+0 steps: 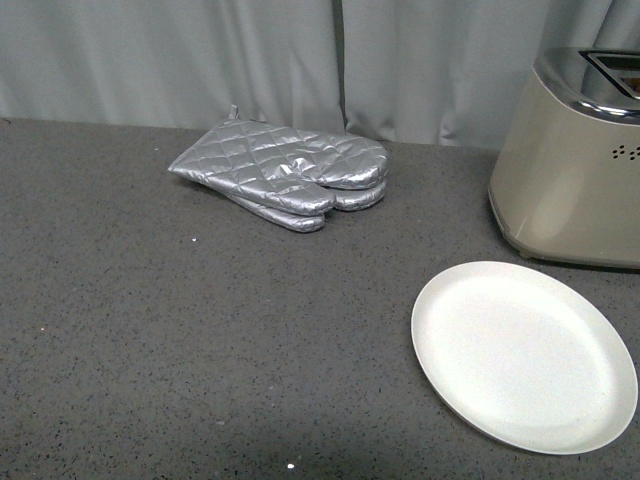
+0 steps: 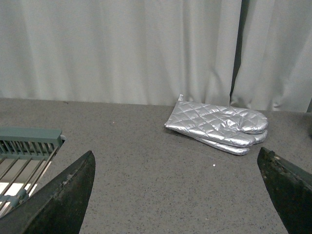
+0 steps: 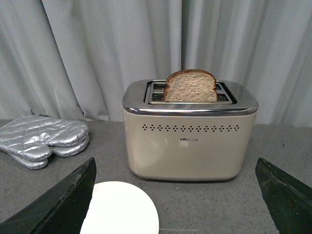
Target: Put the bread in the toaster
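The beige toaster (image 3: 189, 141) stands on the grey counter, and a slice of brown bread (image 3: 190, 86) stands upright in one of its top slots, its rounded top sticking out. In the front view the toaster (image 1: 570, 170) is at the far right edge; only a sliver of the bread shows there. My right gripper (image 3: 176, 195) is open and empty, well back from the toaster. My left gripper (image 2: 176, 192) is open too, with only bare counter between its fingers. Neither arm appears in the front view.
An empty white plate (image 1: 525, 355) lies in front of the toaster, also the plate (image 3: 122, 209) near my right gripper. Silver quilted oven mitts (image 1: 285, 172) lie stacked at the back. A green wire rack (image 2: 24, 156) sits beside my left gripper. Grey curtain behind.
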Action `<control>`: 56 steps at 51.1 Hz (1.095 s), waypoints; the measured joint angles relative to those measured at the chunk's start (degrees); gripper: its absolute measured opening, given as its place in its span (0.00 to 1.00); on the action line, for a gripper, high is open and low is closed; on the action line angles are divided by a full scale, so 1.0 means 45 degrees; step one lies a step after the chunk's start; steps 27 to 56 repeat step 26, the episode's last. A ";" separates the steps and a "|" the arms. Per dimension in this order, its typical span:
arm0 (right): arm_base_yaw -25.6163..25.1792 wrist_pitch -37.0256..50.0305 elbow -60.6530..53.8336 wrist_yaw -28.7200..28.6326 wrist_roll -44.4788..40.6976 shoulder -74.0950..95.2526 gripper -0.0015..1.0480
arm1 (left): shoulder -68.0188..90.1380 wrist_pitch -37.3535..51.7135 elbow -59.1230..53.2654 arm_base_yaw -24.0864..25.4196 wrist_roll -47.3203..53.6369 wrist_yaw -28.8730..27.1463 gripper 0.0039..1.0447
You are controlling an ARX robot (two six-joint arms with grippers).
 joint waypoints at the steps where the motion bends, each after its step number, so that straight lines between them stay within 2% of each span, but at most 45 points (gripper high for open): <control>1: 0.0000 0.0000 0.0000 0.0000 0.0000 0.0000 0.91 | 0.0000 0.0000 0.0000 0.0000 0.0000 0.0000 0.94; 56: 0.0000 0.0000 0.0000 0.0000 0.0000 0.0000 0.91 | 0.0000 0.0000 0.0000 0.0000 0.0000 0.0000 0.94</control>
